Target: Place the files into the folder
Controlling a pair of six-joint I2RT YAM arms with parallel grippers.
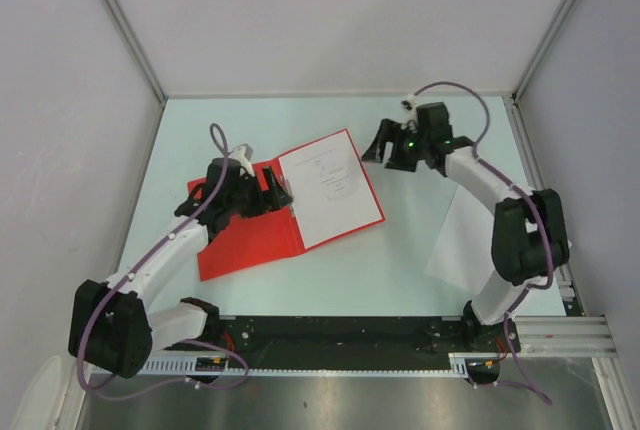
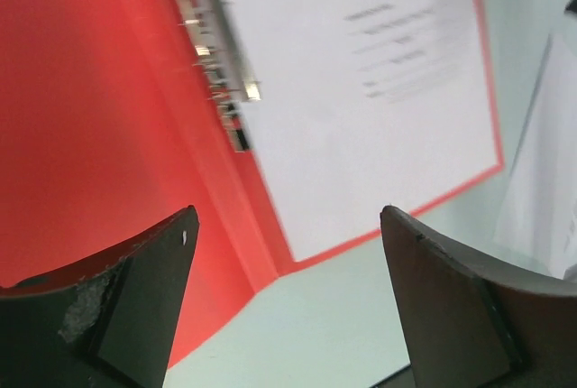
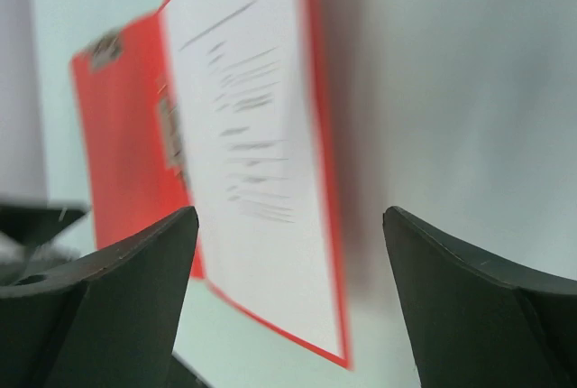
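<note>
Left jaws and right jaws both stand apart, holding nothing. The folder [image 1: 250, 240] lies open on the surface [image 1: 400, 275], with one sheet [image 1: 330, 185] on its right leaf. A spare sheet [image 1: 460, 250] lies right of the folder, well apart. Judgement: fetch it by one edge, keep it low and flat, and steady the folder's left cover with the left jaws.

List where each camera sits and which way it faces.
Top external: overhead behind the arms, looking down on the folder; both arms show.
Left wrist: behind the left gripper, facing the folder's clip; open fingers show.
Right wrist: behind the right gripper, facing the filed sheet; open fingers show.
All three share the folder.
</note>
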